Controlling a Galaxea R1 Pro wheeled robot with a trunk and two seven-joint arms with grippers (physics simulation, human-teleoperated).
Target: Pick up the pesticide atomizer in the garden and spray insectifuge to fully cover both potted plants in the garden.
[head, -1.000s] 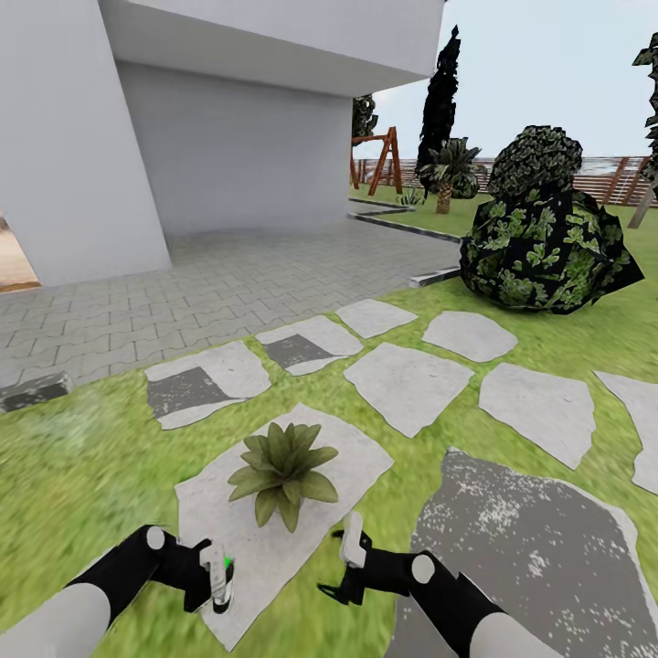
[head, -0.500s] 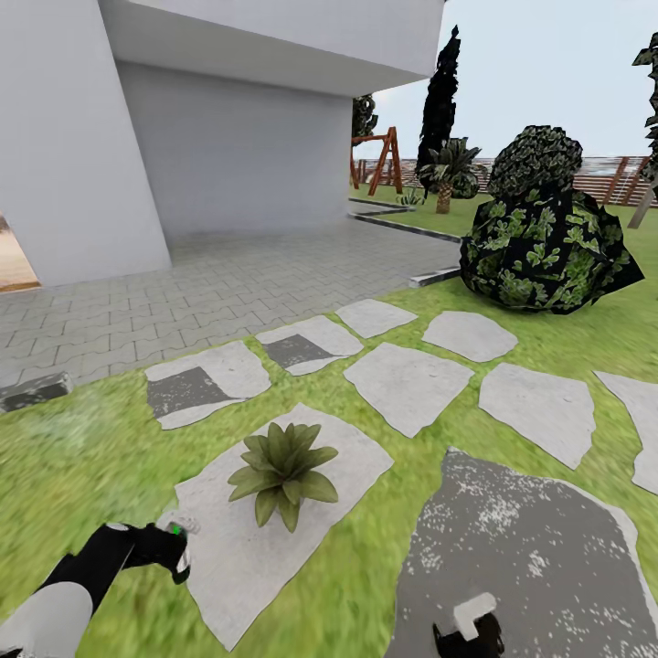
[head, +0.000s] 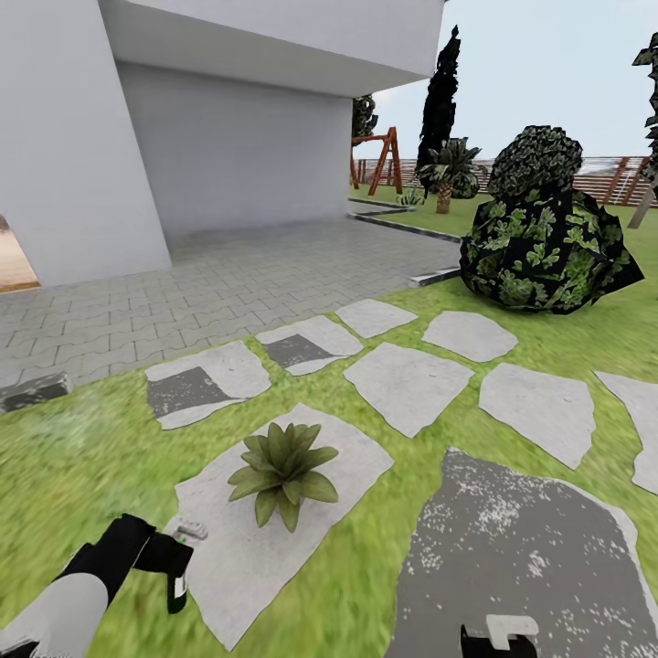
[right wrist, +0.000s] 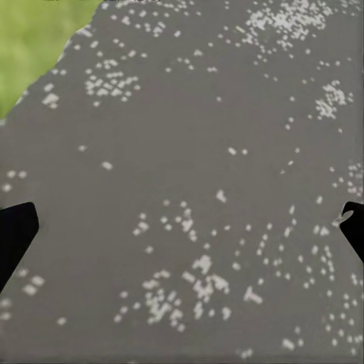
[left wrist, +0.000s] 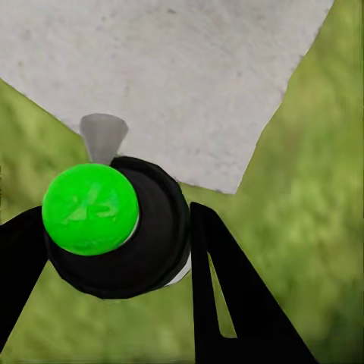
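Since a second ago you have swung both arms apart: your left claw now hangs low at near left, clenched on the pesticide atomizer, a round dark bottle with a glossy green cap. Your right claw sits released, fingertips wide over a speckled grey stepping stone. One spiky potted plant rests on a pale slab.
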